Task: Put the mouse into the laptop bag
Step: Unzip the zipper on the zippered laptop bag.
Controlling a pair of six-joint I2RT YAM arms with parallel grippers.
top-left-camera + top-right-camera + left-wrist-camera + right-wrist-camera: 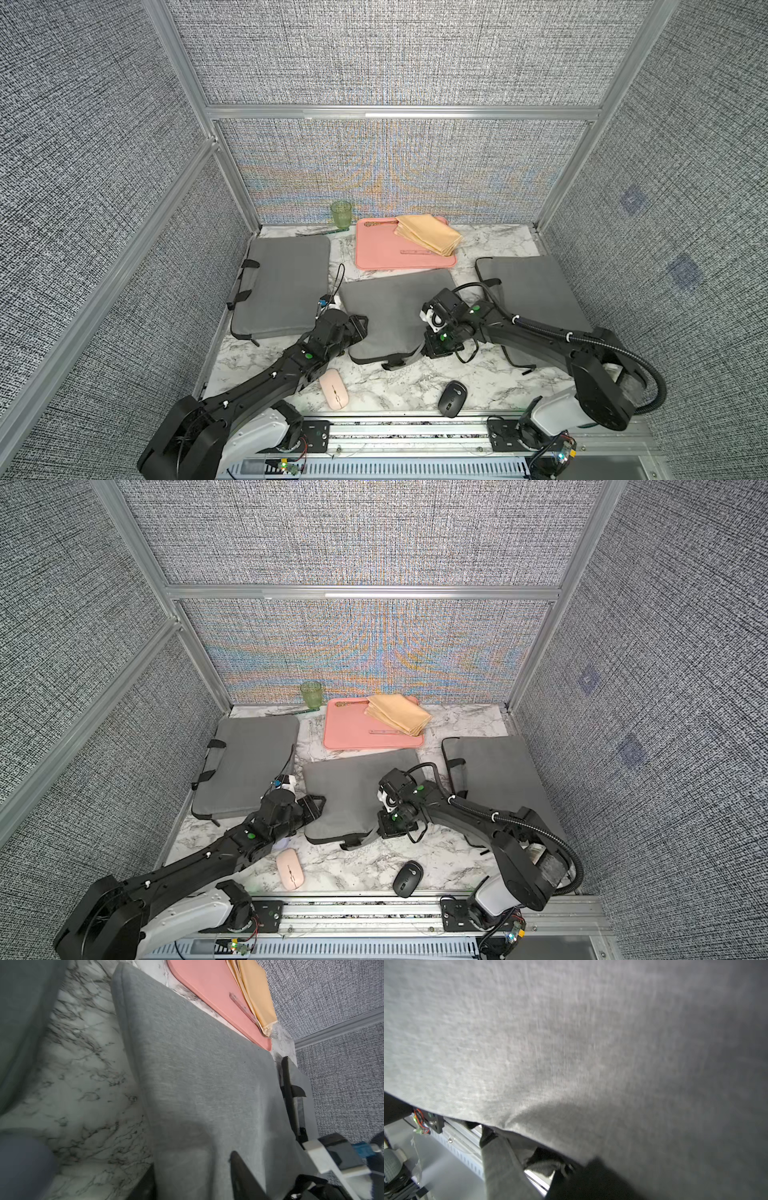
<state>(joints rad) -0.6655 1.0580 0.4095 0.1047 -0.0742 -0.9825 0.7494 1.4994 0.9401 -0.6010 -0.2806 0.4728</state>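
On the right gripper (434, 353) the jaws are pressed together. Grey cloth fills the right wrist view, with the rail showing beneath its edge, so I judge they pinch the top layer of the middle laptop bag (390, 307) at its near right corner, raised off the counter (399, 386). On the left gripper (358, 326) I see two dark fingers (243, 1169) standing apart at the bag's near left corner with a hump of fabric between them. I cannot tell whether they bite on it or merely straddle it. The step in hand, as I read it, is opening the bag's mouth. I want the left side to catch only the upper layer, close to the edge, then raise both corners together and a little apart. That way the opening gapes toward me instead of the whole bag sliding or folding. Hauling on one corner alone would likely drag the bag against the pink tray (374, 253) behind it. The pink mouse (333, 389) lies flat on the counter just beside the left forearm, and the black mouse (452, 399) lies near the front rail toward the right. Both are outside the bag. One arm must let go to fetch a mouse, and I would free the nearer one while the other holds the mouth up.
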